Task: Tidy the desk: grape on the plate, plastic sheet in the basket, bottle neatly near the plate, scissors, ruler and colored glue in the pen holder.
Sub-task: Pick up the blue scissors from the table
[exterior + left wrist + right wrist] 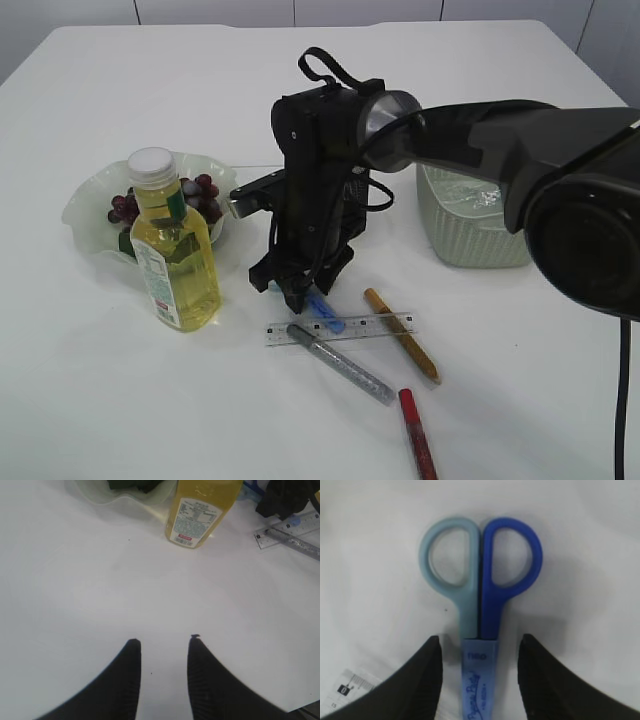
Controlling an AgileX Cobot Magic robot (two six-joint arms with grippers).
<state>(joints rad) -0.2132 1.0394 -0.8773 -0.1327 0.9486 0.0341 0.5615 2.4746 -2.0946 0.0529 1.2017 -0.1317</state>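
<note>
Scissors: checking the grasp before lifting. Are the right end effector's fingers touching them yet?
Apart. The right wrist view shows white table between each finger and the scissors.

white table, bottle, ruler, scissors

Smooth matt white on the table. Clear glossy plastic on the bottle, with a paper label and white cap. Translucent glassy look on the plate (wavy rim). Smooth plastic on the scissors handles, pale and deep blue. Clear plastic for the ruler. Glittery glue tubes. Ribbed pale basket. Matt black, finely ribbed fingers.
</note>
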